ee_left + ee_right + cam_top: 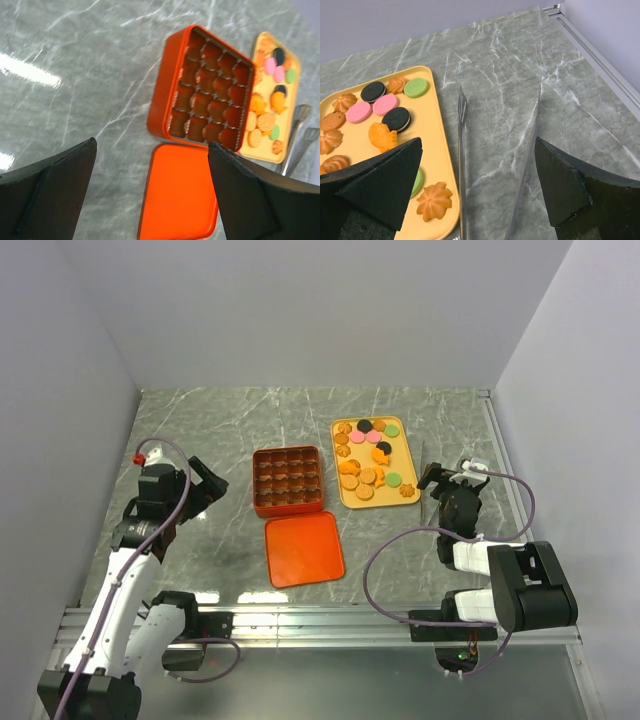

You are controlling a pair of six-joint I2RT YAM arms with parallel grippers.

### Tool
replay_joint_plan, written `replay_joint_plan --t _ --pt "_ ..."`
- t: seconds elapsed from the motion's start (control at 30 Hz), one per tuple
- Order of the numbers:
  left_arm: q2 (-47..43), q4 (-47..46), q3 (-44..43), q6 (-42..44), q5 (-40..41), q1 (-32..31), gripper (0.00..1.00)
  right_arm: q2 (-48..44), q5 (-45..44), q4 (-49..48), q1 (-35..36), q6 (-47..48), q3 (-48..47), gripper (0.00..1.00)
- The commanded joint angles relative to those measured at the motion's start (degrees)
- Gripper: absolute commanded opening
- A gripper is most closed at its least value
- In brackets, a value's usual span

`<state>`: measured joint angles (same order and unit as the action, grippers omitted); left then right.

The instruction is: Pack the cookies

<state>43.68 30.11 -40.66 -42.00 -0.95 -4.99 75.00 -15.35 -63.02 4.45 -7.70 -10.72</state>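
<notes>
Your right gripper [478, 150], jaws apart, hangs over the thin metal tongs [461, 130]; centre it, then pinch both arms together, clear of the yellow plastic tray [432, 130].

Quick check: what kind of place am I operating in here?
Probably a lab test cell: a marble-pattern table boxed in by plain white walls, with an aluminium rail at its near edge.

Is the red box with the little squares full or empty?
Empty. None of the squares in the box holds anything; the cookies all lie on the yellow tray beside it.
</notes>
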Motion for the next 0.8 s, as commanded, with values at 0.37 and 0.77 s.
replay_joint_plan --t 0.37,0.77 --pt "3.1 11.3 -12.5 5.5 6.2 -0.3 0.99 -0.7 -0.7 -2.7 -0.2 0.7 -0.5 1.0" --pt "5.3 9.6 -10.7 6.8 1.4 -1.4 1.0 -0.7 -0.8 -2.4 -0.3 0.8 -0.7 1.0"
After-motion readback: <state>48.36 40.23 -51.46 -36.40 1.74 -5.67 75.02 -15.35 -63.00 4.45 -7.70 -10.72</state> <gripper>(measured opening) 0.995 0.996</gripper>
